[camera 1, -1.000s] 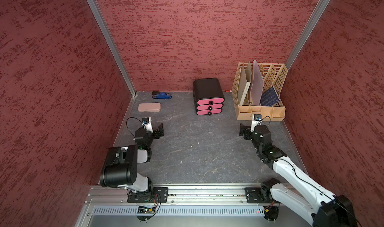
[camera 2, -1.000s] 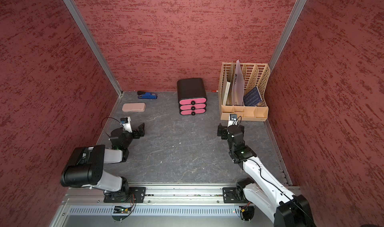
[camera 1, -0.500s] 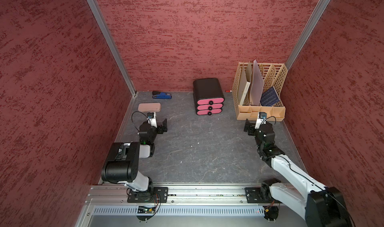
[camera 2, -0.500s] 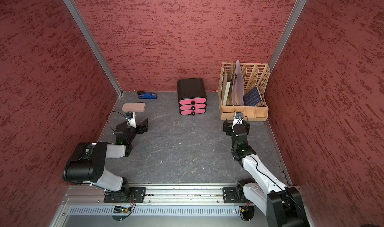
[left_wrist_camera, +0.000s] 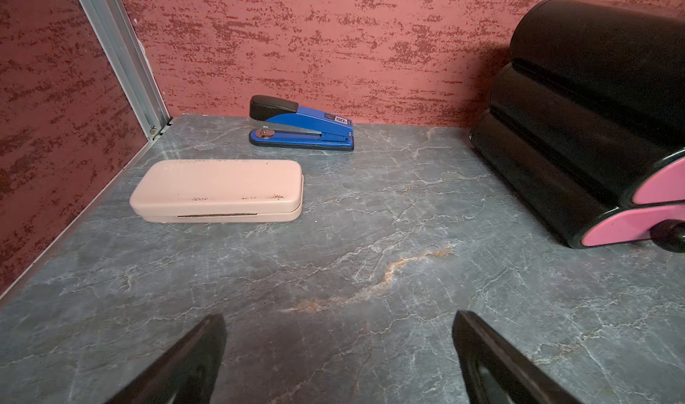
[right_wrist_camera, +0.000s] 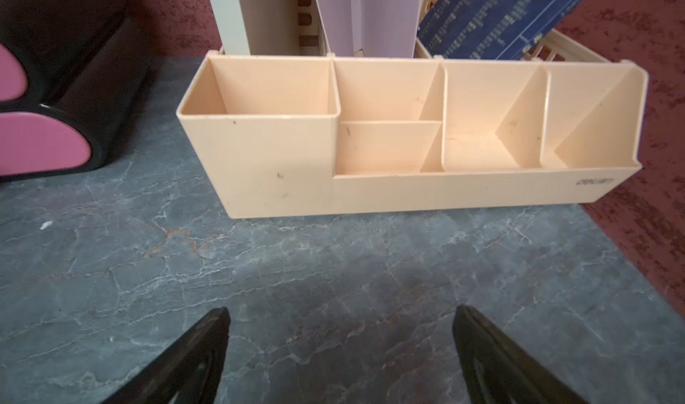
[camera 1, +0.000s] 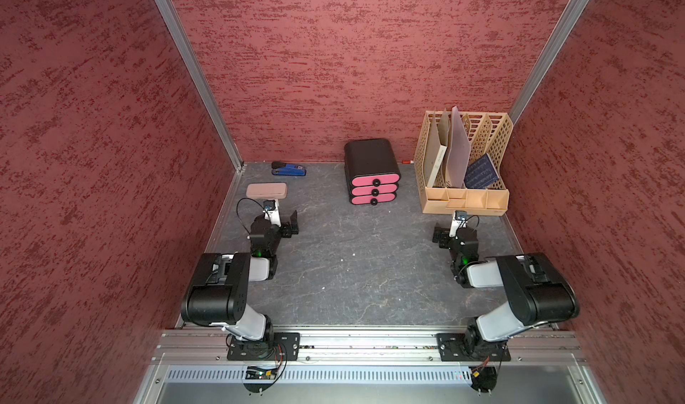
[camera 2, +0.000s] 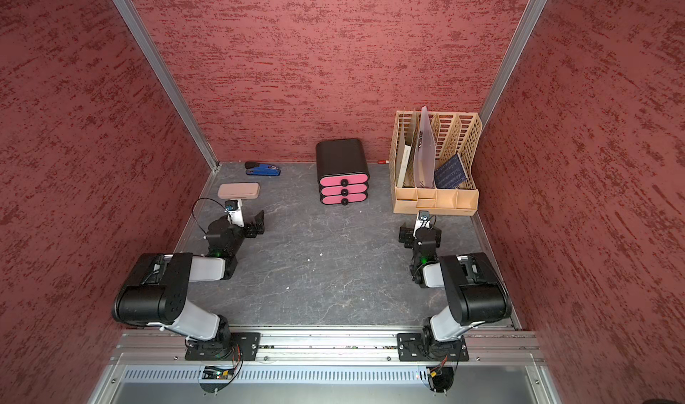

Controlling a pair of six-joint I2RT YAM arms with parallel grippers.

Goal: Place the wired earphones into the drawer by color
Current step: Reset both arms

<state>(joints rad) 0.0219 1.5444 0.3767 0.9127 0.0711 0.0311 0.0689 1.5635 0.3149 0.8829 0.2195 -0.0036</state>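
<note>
Against the far wall, near the middle, the black drawer unit [camera 1: 372, 172] is standing with its three pink fronts facing the near side and all of them sitting flush and shut; where the earphones are lying I cannot tell. Left of it, by the far left corner, a blue stapler [camera 1: 289, 168] is lying along the wall, and a pink case [camera 1: 267, 191] is resting closed just nearer than that. On the far right, a beige desk rack [camera 1: 465, 198] is holding upright folders and a dark blue booklet, and the low trays along its front are showing bare in the right wrist view. The left gripper [camera 1: 293, 223] is hanging low over the grey table [camera 1: 352, 272] just nearer than the pink case, its jaws spread wide and gripping nothing, as the left wrist view [left_wrist_camera: 339, 317] is showing. The right gripper [camera 1: 440, 236] is hovering just in front of the rack, jaws likewise spread wide with only table between them [right_wrist_camera: 341, 311].
</note>
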